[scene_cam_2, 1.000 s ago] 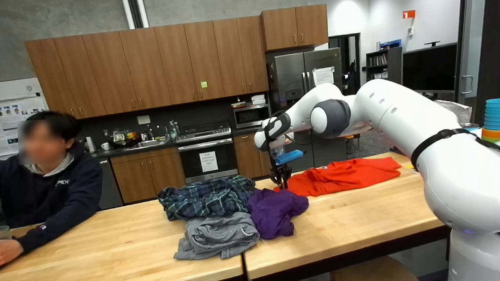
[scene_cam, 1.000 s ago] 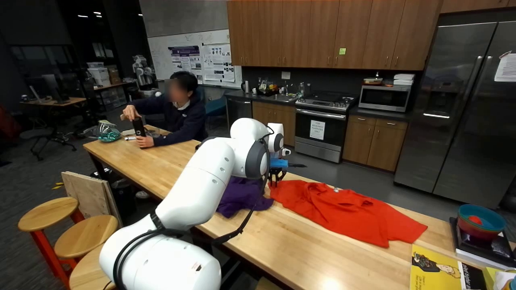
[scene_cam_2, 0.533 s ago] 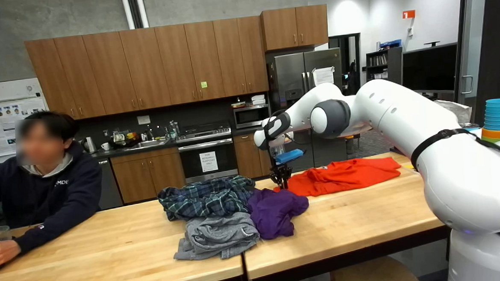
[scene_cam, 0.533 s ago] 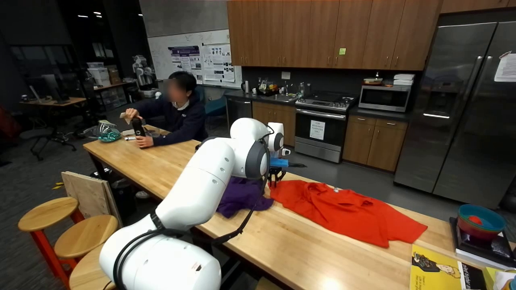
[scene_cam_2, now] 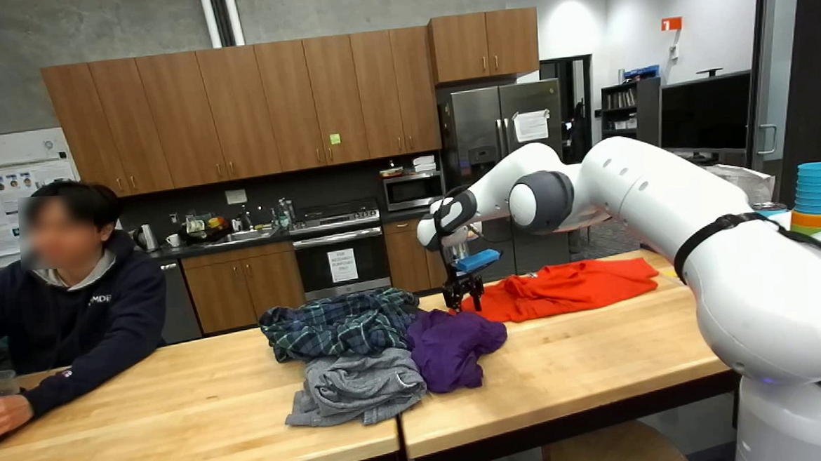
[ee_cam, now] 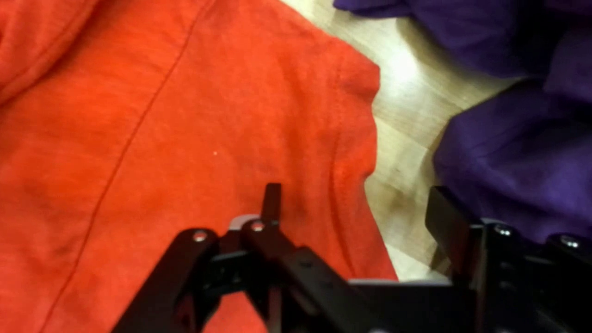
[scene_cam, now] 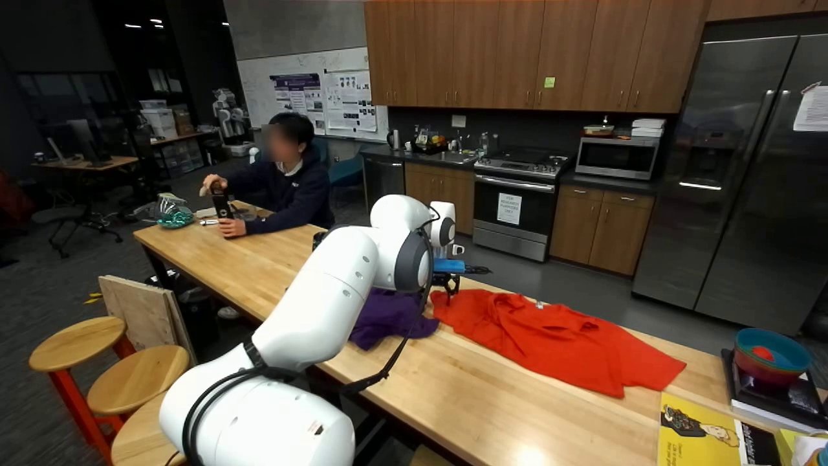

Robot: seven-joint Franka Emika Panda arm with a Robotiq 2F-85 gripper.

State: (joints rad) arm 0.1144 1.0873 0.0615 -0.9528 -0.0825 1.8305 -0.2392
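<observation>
- The claw [ee_cam: 354, 194] is standing released, its fingers [ee_cam: 272, 201] lying well apart
- The red shirt [ee_cam: 208, 115] is lying spread out on the worktop [ee_cam: 404, 134], partly beneath the claw; its edge is running between the fingers in the wrist view
- The purple garment [ee_cam: 513, 157] is lying crumpled just beside the shirt
- A plaid garment [scene_cam_2: 338, 325] and a grey garment [scene_cam_2: 362, 387] are lying beside it

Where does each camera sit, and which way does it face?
Exterior view: behind the white arm, looking over the table toward the stove; arm in foreground.
Exterior view: beside the arm, facing the cabinets across the table; arm enters at image right.
Wrist view: above the open gripper, whose fingers show, facing down at the red shirt.
Both exterior views share the shirt, purple cloth and person.
</observation>
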